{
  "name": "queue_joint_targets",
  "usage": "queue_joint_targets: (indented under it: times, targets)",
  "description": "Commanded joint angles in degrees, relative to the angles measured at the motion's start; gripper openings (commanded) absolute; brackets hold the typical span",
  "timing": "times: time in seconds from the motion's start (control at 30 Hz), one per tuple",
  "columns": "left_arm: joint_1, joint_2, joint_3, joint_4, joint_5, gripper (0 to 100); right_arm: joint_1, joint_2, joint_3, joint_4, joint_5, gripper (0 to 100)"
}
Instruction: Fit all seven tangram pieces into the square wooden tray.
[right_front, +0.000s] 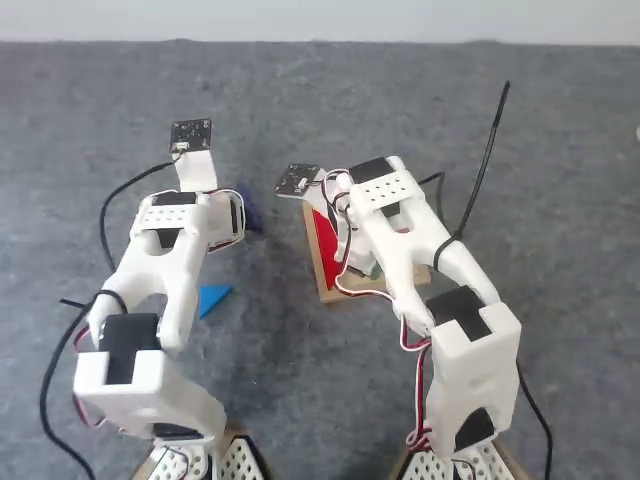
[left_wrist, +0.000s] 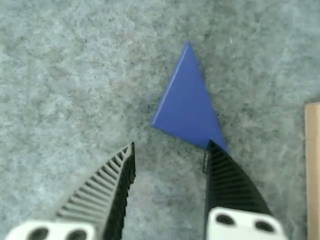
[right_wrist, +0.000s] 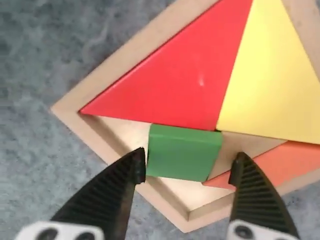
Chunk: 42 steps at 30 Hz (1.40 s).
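Just ahead of part-open, empty left hand (left_wrist: 170, 145): dark blue flat triangle (left_wrist: 187, 105), corner under one finger. Inside part-open, empty right hand (right_wrist: 190, 156): green square block (right_wrist: 182, 152), bare floor of square wooden tray (right_wrist: 100, 82) either side.

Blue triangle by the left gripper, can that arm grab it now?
Probably yes. The left gripper hangs open right above the blue triangle, which lies flat on the grey carpet. Nothing sits between them, and one finger overlaps a corner of it.

Mottled grey surface (right_front: 300, 100)
Pieces: red triangle (right_wrist: 185, 80), yellow triangle (right_wrist: 270, 80), green square (right_wrist: 182, 152), orange piece (right_wrist: 280, 162), blue triangle (left_wrist: 187, 105); tan tray (right_wrist: 90, 92).
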Motion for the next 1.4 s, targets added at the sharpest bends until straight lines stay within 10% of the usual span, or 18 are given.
queue_joint_targets:
  times: [0.0, 0.5, 0.9, 1.07, 1.37]
  targets:
    - [0.44, -2.11, -1.1, 0.18, -0.44, 22, -1.63, -2.95, -0.62, 1.19, 0.53, 26.3]
    - [0.53, -2.11, -1.1, 0.18, -0.44, 22, 0.92, -15.87, 1.76, -3.56, -8.7, 26.3]
    - [0.53, -2.29, -2.24, 2.9, -1.05, 22, 7.52, -44.97, 34.2, -14.99, -16.09, 21.7]
    - [-0.09, -2.2, -8.31, 12.13, -4.66, 22, 12.35, -52.09, 43.08, -14.99, -16.18, 0.6]
    - [-0.53, -2.81, -17.89, 34.37, -17.41, 22, 20.26, -60.44, 58.02, -20.88, -21.27, 0.8]
